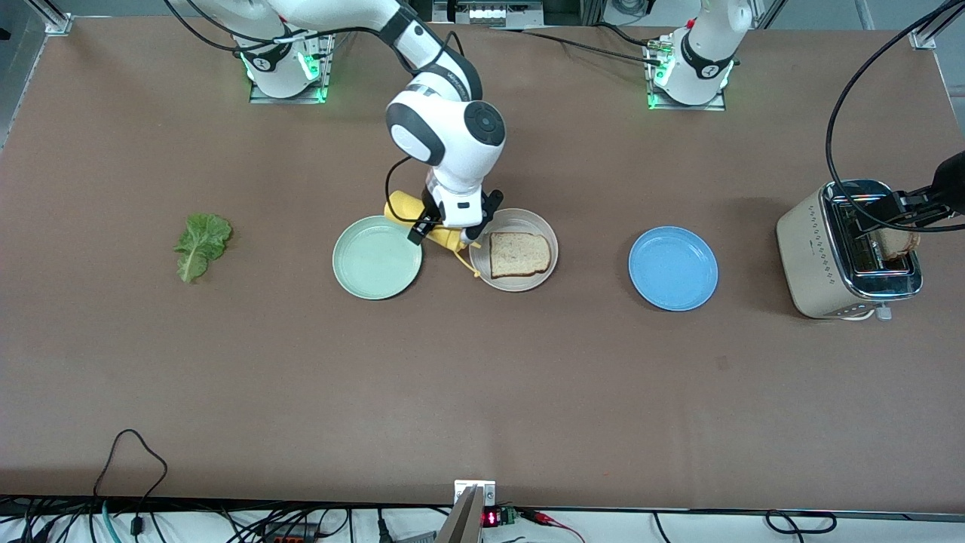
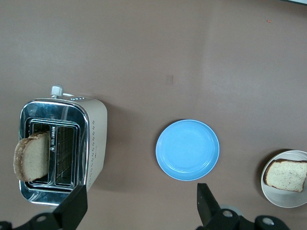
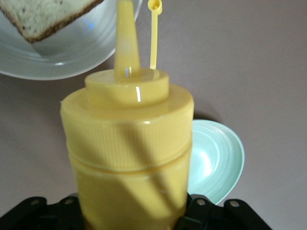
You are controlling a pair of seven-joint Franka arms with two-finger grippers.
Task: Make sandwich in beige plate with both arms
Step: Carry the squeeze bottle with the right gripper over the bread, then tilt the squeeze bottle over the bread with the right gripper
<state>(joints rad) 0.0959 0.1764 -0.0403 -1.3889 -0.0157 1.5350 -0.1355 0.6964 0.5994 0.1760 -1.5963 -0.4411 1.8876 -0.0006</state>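
Observation:
One toast slice lies flat in the beige plate. My right gripper is shut on a yellow squeeze bottle. The bottle is tilted, and its open nozzle points at the plate's rim beside the toast. A second toast slice stands up out of the toaster. My left gripper hovers by the toaster, open with nothing between its fingers. A green lettuce leaf lies on the table toward the right arm's end.
A mint green plate sits beside the beige plate, toward the right arm's end. A blue plate lies between the beige plate and the toaster. The bottle's cap dangles on its strap. Cables run along the table's front edge.

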